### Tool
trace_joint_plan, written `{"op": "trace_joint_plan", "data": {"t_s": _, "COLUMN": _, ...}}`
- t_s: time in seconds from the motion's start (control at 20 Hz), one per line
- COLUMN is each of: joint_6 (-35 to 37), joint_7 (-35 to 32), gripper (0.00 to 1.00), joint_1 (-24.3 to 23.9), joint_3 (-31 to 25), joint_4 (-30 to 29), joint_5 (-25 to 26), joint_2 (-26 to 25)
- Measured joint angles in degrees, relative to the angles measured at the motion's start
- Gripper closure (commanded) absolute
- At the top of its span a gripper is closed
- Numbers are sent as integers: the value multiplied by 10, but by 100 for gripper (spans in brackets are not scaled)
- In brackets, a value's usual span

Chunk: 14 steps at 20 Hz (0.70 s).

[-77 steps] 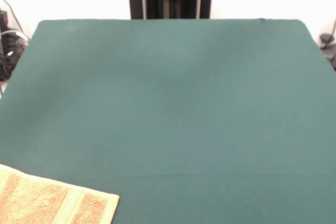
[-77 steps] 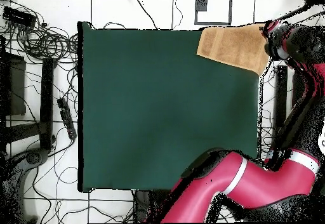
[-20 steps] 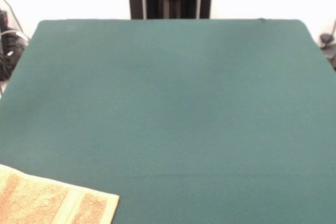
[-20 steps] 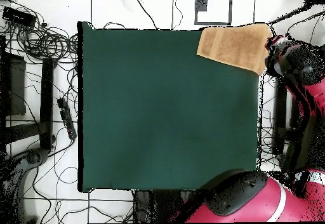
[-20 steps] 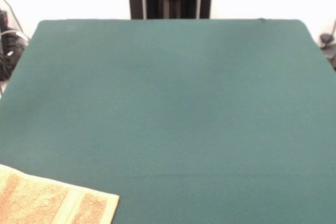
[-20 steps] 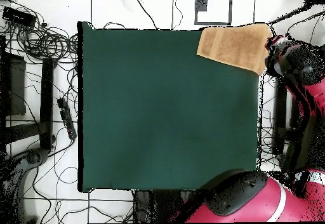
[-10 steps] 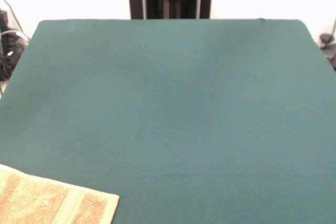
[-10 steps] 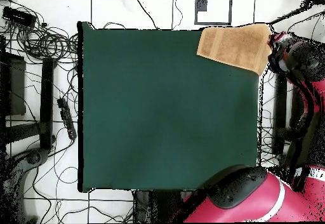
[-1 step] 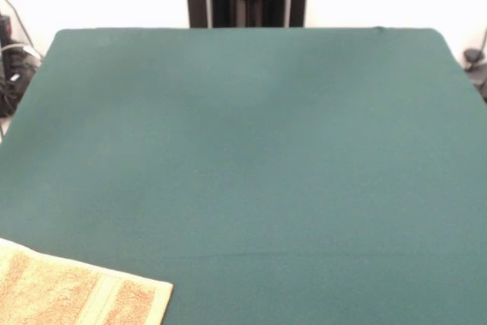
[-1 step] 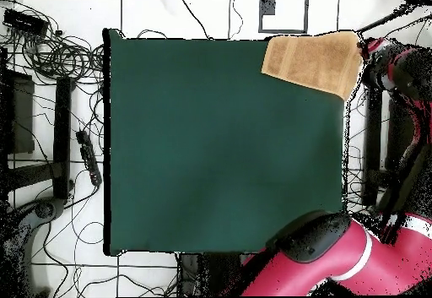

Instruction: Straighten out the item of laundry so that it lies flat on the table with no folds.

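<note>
Now our gripper (image 10: pixel 393 68) has drawn right off the flat towel (image 10: pixel 310 62); its jaws we cannot tell

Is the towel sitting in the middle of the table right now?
No, the towel lies at a corner of the table, with its edge reaching past the table's side in the overhead view.
</note>
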State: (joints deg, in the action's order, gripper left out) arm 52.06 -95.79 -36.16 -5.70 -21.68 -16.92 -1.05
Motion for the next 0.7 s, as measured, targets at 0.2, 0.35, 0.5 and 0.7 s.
{"op": "trace_joint_plan", "data": {"t_s": 0.2, "joint_6": 1, "joint_7": 0, "gripper": 0, "joint_1": -5, "joint_3": -15, "joint_4": 45, "joint_5": 3, "joint_2": -34}}
{"op": "trace_joint_plan", "data": {"t_s": 0.35, "joint_6": -34, "joint_7": 0, "gripper": 0, "joint_1": -1, "joint_3": -15, "joint_4": 74, "joint_5": 12, "joint_2": -58}}
{"op": "trace_joint_plan", "data": {"t_s": 0.5, "joint_6": -61, "joint_7": 0, "gripper": 0, "joint_1": 6, "joint_3": -14, "joint_4": 96, "joint_5": 21, "joint_2": -77}}
{"op": "trace_joint_plan", "data": {"t_s": 0.7, "joint_6": -79, "joint_7": 0, "gripper": 0, "joint_1": 16, "joint_3": -14, "joint_4": 114, "joint_5": 24, "joint_2": -97}}
